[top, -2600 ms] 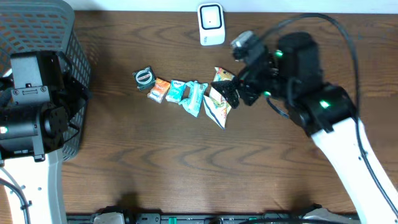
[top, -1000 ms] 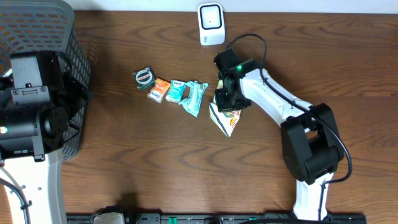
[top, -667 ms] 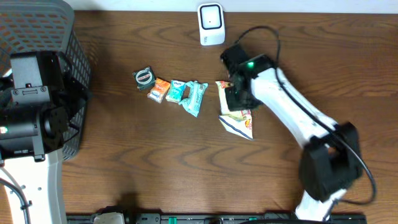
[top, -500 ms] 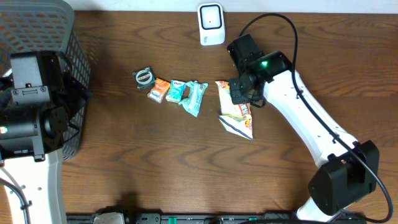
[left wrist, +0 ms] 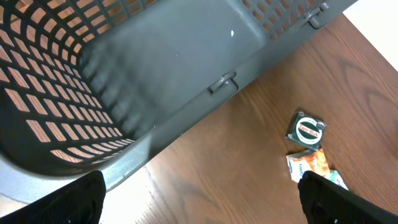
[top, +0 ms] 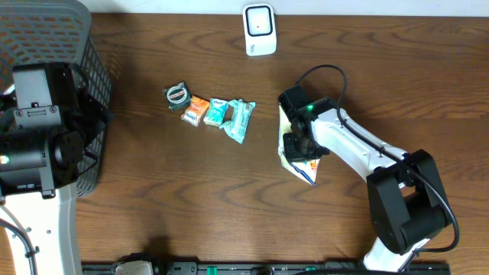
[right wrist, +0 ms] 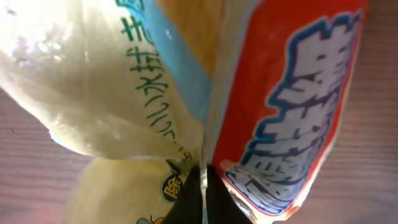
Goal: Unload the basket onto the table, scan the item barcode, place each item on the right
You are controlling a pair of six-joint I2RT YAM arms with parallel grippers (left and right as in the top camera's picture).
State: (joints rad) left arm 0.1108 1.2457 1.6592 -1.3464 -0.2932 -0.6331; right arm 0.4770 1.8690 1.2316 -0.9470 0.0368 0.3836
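The right jaws are clenched on the snack packet (right wrist: 124,93), pinching the seam between its pale yellow and orange panels. Seen from overhead, the packet sits under the right arm (top: 348,143), toward 4 o'clock from the middle of the tabletop (top: 191,198); whether it rests on the wood cannot be told. The scanner (top: 259,29) stands at the 12 o'clock edge, well apart from the packet. At 10 o'clock of the packet lies a row of small wrapped sweets (top: 217,111), ending at a small dark packet with a round white label (top: 177,94). The left jaws hang released, spread wide, at 9 o'clock above the dark basket (left wrist: 155,74).
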